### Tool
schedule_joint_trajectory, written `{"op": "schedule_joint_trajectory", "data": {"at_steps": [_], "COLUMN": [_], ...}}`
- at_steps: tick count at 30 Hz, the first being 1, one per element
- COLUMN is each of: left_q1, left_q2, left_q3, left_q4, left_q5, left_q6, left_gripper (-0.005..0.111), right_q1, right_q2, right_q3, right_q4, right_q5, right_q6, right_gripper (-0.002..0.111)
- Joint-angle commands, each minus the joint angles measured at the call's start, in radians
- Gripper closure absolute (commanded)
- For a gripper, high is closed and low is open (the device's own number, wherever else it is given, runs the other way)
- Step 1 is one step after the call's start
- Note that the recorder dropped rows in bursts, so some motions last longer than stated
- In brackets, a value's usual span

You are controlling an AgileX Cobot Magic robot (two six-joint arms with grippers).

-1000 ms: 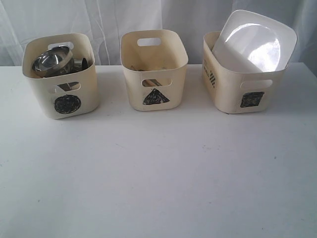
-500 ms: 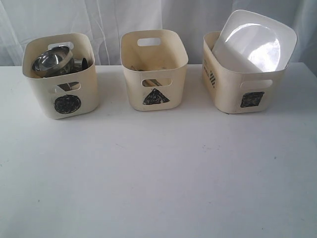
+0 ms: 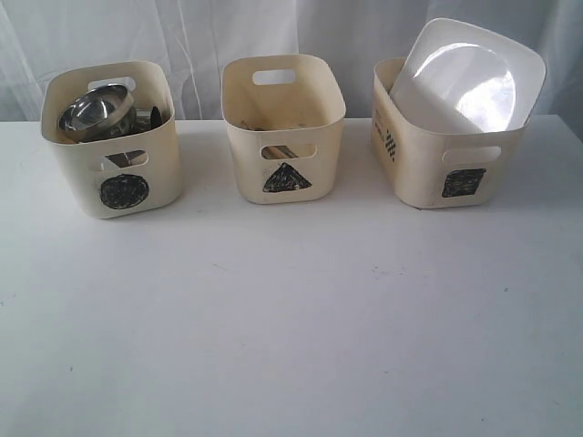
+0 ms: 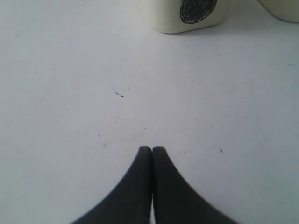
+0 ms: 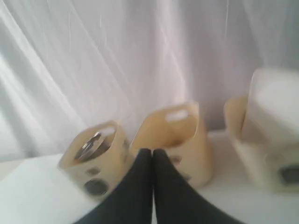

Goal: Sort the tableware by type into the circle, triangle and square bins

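While left fingers and right fingers press together empty, scribbled circle, triangle and square labels show.

The exterior camera faces the table from the front, somewhat above, with the circle bin, triangle bin and square bin in a row across the upper frame before a curtain. The left wrist camera looks steeply down at the tabletop from close, sharing the circle bin's base. The right wrist camera, blurred, faces nearly level, sharing all three bins and the curtain.
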Motion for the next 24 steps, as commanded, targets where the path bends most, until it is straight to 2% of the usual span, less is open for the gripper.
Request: {"op": "schedule_joint_trajectory", "data": {"at_steps": [1,7,10,12,16,18,20,24], "left_q1": [0.003,0.003,0.003,0.003,0.003,0.003,0.003,0.003], "left_q2": [0.001,0.001,0.001,0.001,0.001,0.001,0.001,0.001], "left_q3": [0.004,0.004,0.004,0.004,0.004,0.004,0.004,0.004], "left_q4": [-0.014,-0.014,-0.014,-0.014,-0.014,-0.014,-0.014,-0.014], "left_q5": [0.004,0.004,0.004,0.004,0.004,0.004,0.004,0.004], "left_q6": [0.000,0.000,0.000,0.000,0.000,0.000,0.000,0.000], "left_gripper": [0.107,0.107,0.107,0.107,0.107,0.107,0.107,0.107], "right_q1": [0.001,0.001,0.001,0.001,-0.001,-0.001,-0.001,-0.001], "right_q2": [-0.012,-0.012,-0.012,-0.012,-0.056,-0.094,-0.140,-0.273], "right_q3": [0.105,0.137,0.133,0.133,0.194,0.246,0.330,0.514], "right_q4": [0.000,-0.010,-0.029,-0.029,0.054,0.032,-0.038,-0.352], "right_q5": [0.224,0.440,0.434,0.314,0.047,-0.071,-0.177,-0.327], "right_q6": [0.255,0.254,0.252,0.203,-0.145,-0.229,-0.206,0.086], "right_gripper": [0.108,0.108,0.108,0.108,0.108,0.108,0.108,0.108]}}
